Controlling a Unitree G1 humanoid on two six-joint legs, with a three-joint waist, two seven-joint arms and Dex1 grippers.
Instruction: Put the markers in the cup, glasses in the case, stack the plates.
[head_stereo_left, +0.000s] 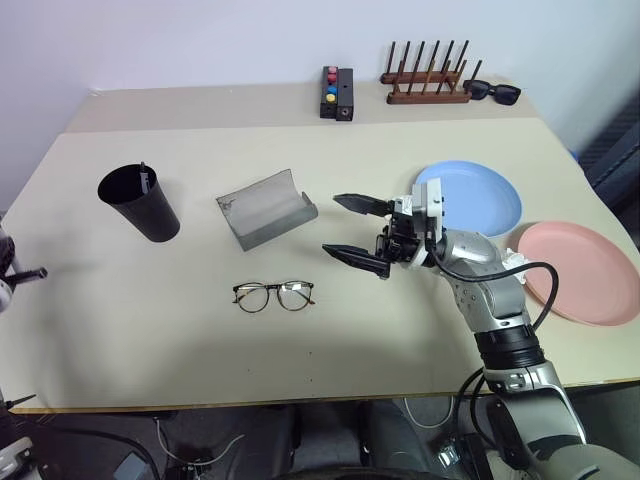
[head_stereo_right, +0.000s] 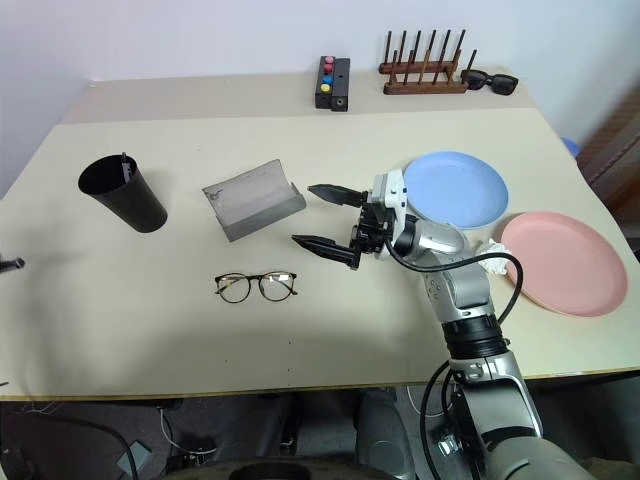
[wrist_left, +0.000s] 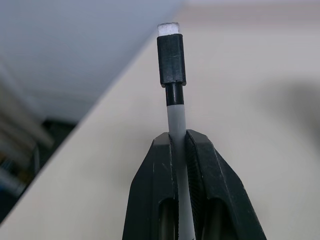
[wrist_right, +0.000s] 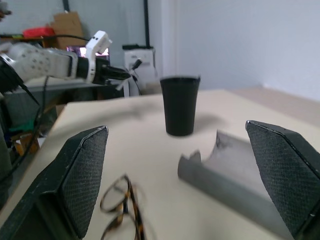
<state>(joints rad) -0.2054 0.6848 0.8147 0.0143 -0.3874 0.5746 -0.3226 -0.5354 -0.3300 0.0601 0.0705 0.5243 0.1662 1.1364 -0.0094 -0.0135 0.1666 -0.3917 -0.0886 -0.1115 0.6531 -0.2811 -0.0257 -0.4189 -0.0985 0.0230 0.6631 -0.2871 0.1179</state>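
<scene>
My left gripper (wrist_left: 179, 139) is shut on a whitish marker (wrist_left: 171, 60) with a dark cap, held off the table's left edge, well left of the cup. The black cup (head_stereo_left: 140, 205) stands at the left of the table with a thin dark marker (head_stereo_left: 145, 180) poking up inside. The grey case (head_stereo_left: 265, 208) lies open at mid-table. The wire-framed glasses (head_stereo_left: 273, 295) rest in front of it. My right gripper (head_stereo_left: 330, 224) hangs open just right of the case and the glasses, pointing left, holding nothing. The blue plate (head_stereo_left: 480, 200) and the pink plate (head_stereo_left: 590, 270) lie side by side at the right.
Along the back edge stand a black box with coloured buttons (head_stereo_left: 336, 92), a wooden peg rack (head_stereo_left: 428, 85) and black sunglasses (head_stereo_left: 492, 92). A crumpled white scrap (head_stereo_left: 515, 262) lies between the plates by my right arm.
</scene>
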